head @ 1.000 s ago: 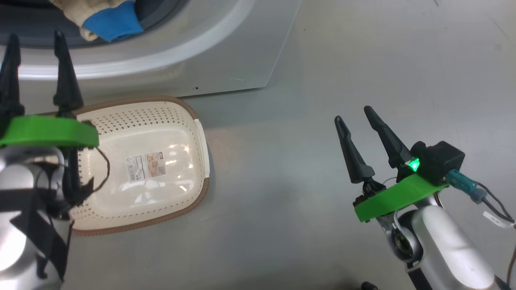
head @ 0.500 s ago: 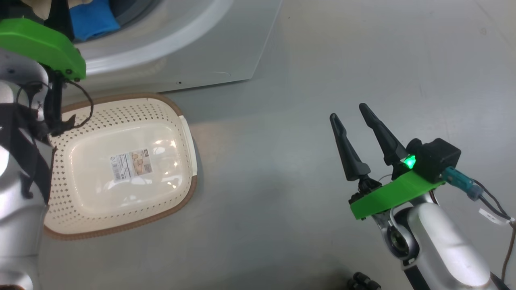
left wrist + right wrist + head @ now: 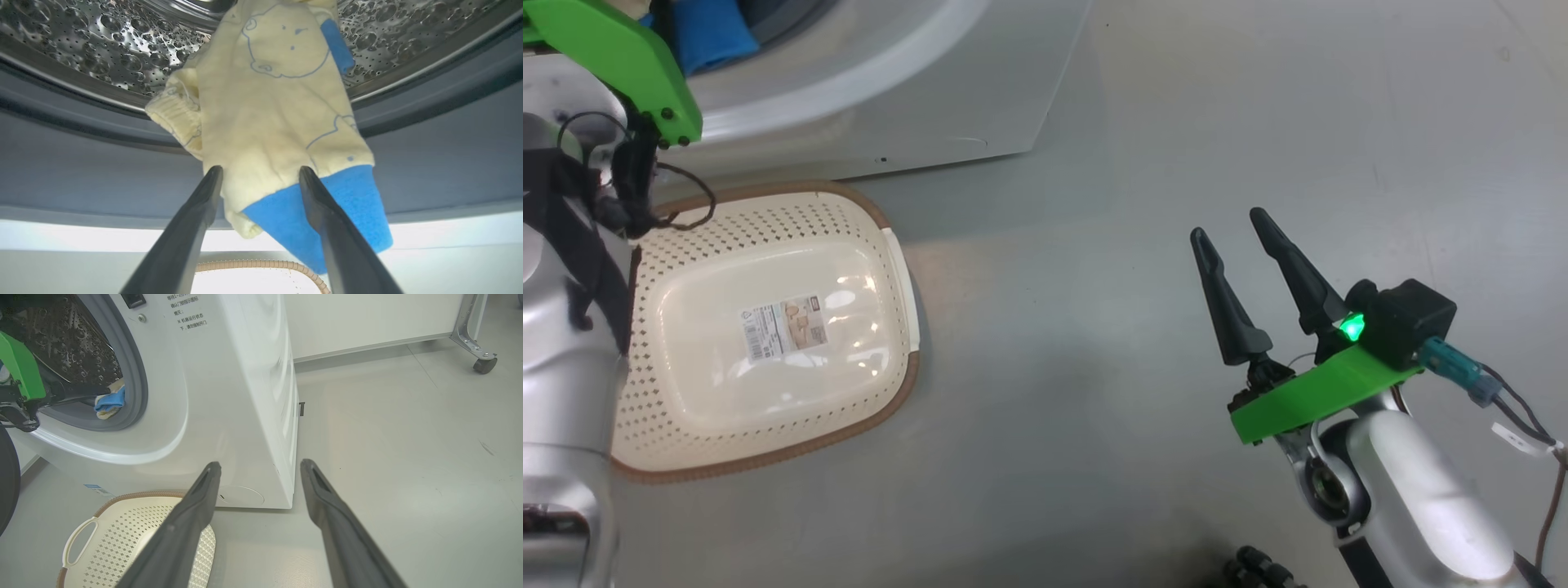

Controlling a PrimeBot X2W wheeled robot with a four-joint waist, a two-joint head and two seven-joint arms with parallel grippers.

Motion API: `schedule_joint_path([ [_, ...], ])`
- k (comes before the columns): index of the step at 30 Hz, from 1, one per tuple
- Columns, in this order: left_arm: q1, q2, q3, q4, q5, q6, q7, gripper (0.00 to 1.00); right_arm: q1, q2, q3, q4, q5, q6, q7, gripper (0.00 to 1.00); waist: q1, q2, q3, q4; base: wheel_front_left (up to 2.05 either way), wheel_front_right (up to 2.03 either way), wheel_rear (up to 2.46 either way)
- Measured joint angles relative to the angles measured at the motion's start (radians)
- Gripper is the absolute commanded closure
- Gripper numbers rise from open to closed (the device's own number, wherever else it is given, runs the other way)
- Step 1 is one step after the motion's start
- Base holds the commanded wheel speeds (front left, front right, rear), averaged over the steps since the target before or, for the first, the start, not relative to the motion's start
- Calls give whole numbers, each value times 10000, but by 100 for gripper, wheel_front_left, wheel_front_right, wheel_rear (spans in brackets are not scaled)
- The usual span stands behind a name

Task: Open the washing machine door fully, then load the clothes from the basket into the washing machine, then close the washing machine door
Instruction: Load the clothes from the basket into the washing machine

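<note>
The washing machine (image 3: 229, 396) stands with its drum mouth uncovered. A dark rounded rim (image 3: 7, 477) at the left edge of the right wrist view looks like the door swung open. One of the clothes, a pale yellow garment (image 3: 269, 122) with a blue cuff (image 3: 351, 212), hangs out of the steel drum over the grey gasket. My left gripper (image 3: 259, 169) is open, its fingertips level with the garment's lower end, one at its left edge, the other in front of the blue cuff. The blue cuff (image 3: 707, 41) also shows at the machine's mouth. The basket (image 3: 768, 229) lies on the floor with just its label inside. My right gripper (image 3: 1229, 226) is open over bare floor.
The basket (image 3: 135, 535) sits right in front of the machine's base. Grey floor stretches to the right of the machine. A white panel with a castor (image 3: 484, 365) stands at the back right. My left forearm (image 3: 564, 327) overlaps the basket's left side.
My left gripper has moved down and forward to the drum mouth, its fingers leaving the head view. The head camera shifted a little. The right arm has not moved.
</note>
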Motion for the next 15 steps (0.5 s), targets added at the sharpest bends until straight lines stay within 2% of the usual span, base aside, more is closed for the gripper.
schedule_joint_path([
  [8, -523, -125, -8, 903, -117, 102, 792, 0, 1, 42, 40, 0, -2, 0, 0, 0, 0, 0, 38, -95, 0, 0, 0],
  [15, -949, -165, 23, 1565, -320, 508, 1511, 0, 5, 50, 109, 4, -2, 0, 0, 0, 0, 0, 71, -208, 0, 0, 0],
])
